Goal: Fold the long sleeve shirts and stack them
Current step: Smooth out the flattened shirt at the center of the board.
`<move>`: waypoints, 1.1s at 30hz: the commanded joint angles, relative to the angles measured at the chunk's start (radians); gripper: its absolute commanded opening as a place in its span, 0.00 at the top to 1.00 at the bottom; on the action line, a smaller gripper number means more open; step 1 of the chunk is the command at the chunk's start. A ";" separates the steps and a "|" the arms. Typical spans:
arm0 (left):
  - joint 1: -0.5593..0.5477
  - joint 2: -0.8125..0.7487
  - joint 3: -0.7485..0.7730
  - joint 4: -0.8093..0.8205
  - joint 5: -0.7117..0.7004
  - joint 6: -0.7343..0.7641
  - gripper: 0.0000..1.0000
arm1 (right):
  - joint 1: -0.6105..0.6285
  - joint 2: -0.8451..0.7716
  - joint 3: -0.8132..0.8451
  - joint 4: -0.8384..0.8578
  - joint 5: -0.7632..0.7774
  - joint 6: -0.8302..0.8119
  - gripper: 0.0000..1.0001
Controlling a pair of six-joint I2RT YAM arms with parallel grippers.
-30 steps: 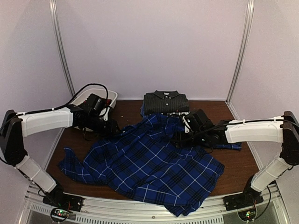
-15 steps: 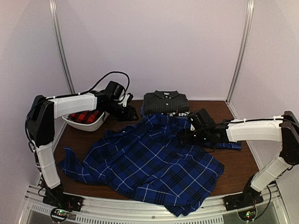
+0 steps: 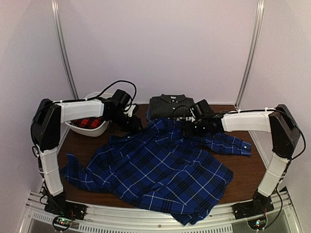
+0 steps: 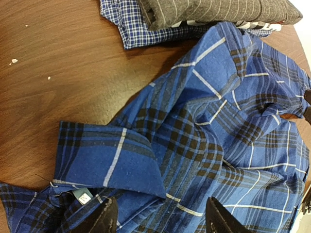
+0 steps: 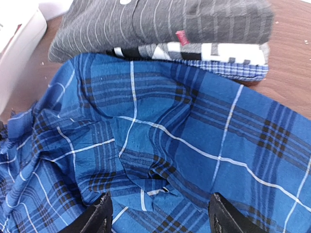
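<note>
Left hand [image 4: 160, 221] and right hand [image 5: 158, 218] hover open, holding nothing, over the far edge of the blue plaid shirt [image 3: 155, 170], apparently positioned to grasp it.

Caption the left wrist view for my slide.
Open fingers above the collar of the blue plaid shirt; charcoal striped shirt tops the folded stack beyond.

The brown table [image 3: 252, 170] bears a blue plaid shirt [image 3: 155, 170], a folded shirt stack [image 3: 172, 107] and a white tub [image 3: 92, 129].
</note>
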 commanded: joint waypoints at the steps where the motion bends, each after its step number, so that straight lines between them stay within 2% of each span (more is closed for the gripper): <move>1: -0.011 0.019 -0.011 0.002 -0.005 -0.005 0.38 | -0.009 0.041 0.050 -0.009 -0.006 -0.041 0.31; 7: -0.022 0.021 -0.021 -0.003 -0.035 -0.043 0.42 | -0.022 0.032 0.028 0.009 -0.005 -0.042 0.30; 10: -0.033 0.028 -0.014 0.001 -0.034 -0.058 0.48 | -0.023 0.027 0.021 0.007 -0.005 -0.043 0.31; 18: -0.045 0.065 0.043 -0.033 -0.119 -0.069 0.48 | -0.023 0.023 0.001 0.022 -0.034 -0.035 0.31; 22: -0.045 0.091 0.070 -0.052 -0.126 -0.063 0.51 | -0.024 0.009 -0.014 0.032 -0.035 -0.029 0.31; 27: -0.045 0.103 0.101 -0.053 -0.159 -0.062 0.69 | -0.023 0.006 -0.032 0.039 -0.032 -0.025 0.31; 32: -0.041 0.106 0.151 -0.072 -0.203 -0.056 0.97 | -0.022 -0.001 -0.052 0.048 -0.047 -0.020 0.31; 33: -0.038 0.105 0.161 -0.079 -0.208 -0.053 1.00 | -0.020 -0.002 -0.057 0.051 -0.050 -0.020 0.31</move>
